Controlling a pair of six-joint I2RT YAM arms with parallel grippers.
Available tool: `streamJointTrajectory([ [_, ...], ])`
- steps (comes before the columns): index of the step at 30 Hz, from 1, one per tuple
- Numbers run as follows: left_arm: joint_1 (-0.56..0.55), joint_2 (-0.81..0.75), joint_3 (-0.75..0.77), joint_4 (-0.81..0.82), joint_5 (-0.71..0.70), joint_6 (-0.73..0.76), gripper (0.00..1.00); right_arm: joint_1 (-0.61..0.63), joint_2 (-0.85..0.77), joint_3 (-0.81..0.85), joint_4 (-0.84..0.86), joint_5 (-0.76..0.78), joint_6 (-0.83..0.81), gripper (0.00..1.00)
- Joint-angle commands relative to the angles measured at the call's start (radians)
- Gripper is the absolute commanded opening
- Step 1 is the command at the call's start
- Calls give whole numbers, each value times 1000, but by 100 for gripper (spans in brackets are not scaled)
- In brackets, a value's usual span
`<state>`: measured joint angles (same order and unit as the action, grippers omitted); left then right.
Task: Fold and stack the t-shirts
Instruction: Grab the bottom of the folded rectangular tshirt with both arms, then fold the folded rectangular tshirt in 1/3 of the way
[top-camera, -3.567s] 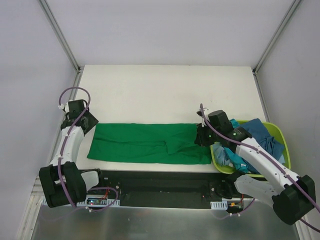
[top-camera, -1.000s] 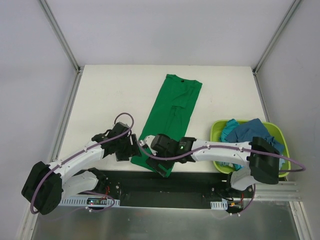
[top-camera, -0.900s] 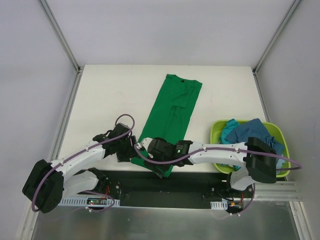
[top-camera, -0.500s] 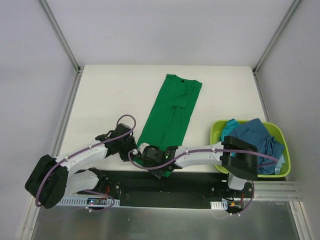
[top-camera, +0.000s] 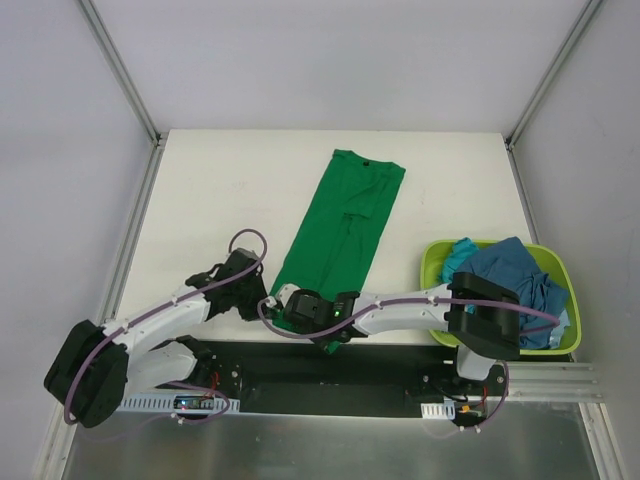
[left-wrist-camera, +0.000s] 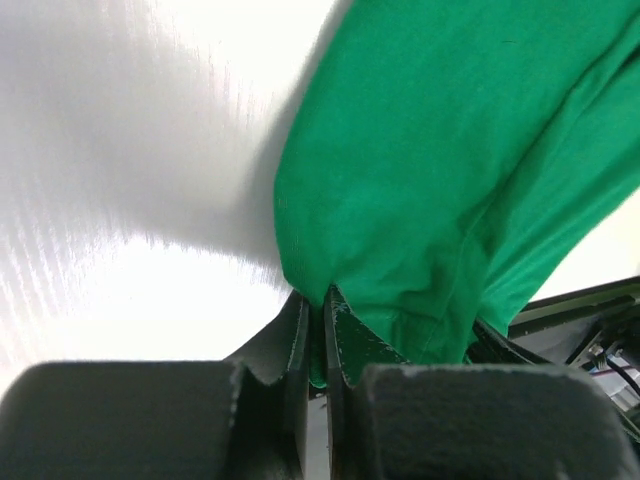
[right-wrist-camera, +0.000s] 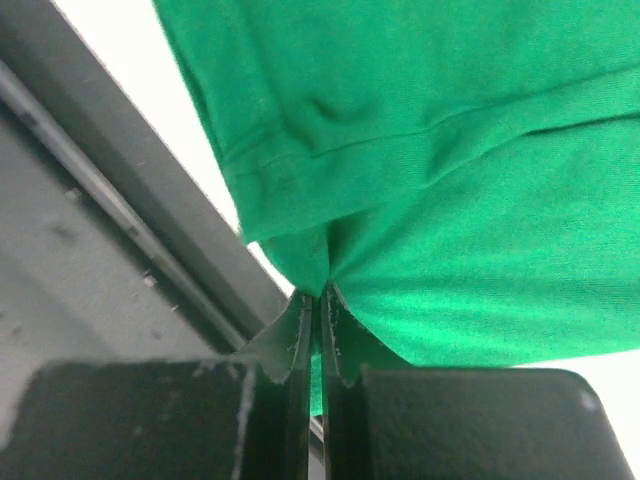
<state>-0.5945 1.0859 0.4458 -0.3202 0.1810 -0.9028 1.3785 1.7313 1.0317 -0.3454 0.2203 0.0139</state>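
The large bright green t-shirt (top-camera: 342, 215) lies folded into a long strip, running from the table's far middle to its near edge. My left gripper (top-camera: 266, 303) is shut on the strip's near-left corner; in the left wrist view the gripper (left-wrist-camera: 325, 296) pinches a fold of green cloth (left-wrist-camera: 450, 150). My right gripper (top-camera: 327, 335) is shut on the near-right corner, and the right wrist view shows the gripper (right-wrist-camera: 322, 292) with the hem (right-wrist-camera: 450, 160) bunched between its pads. A blue t-shirt (top-camera: 508, 262) and a teal t-shirt (top-camera: 458, 250) lie heaped in the basket.
The lime-green plastic basket (top-camera: 548, 253) stands at the table's right near corner. A black strip (top-camera: 390, 362) runs along the near edge just beneath both grippers. The right arm's links stretch leftward across the near edge from its base (top-camera: 480, 340).
Both grippers have gone from open to shut on the green shirt's near end. The right gripper slid a little left and nearer. Earlier the shirt lay crosswise; it now lies lengthwise.
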Motion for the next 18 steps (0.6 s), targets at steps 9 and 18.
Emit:
streamJointTrajectory([
  [9, 2, -400, 5, -264, -161, -30, 0, -53, -225, -5, 106, -571, -85, 0],
  [18, 2, -190, 250, -194, -175, 42, 0, -271, -300, -21, 5, -550, -63, 0],
])
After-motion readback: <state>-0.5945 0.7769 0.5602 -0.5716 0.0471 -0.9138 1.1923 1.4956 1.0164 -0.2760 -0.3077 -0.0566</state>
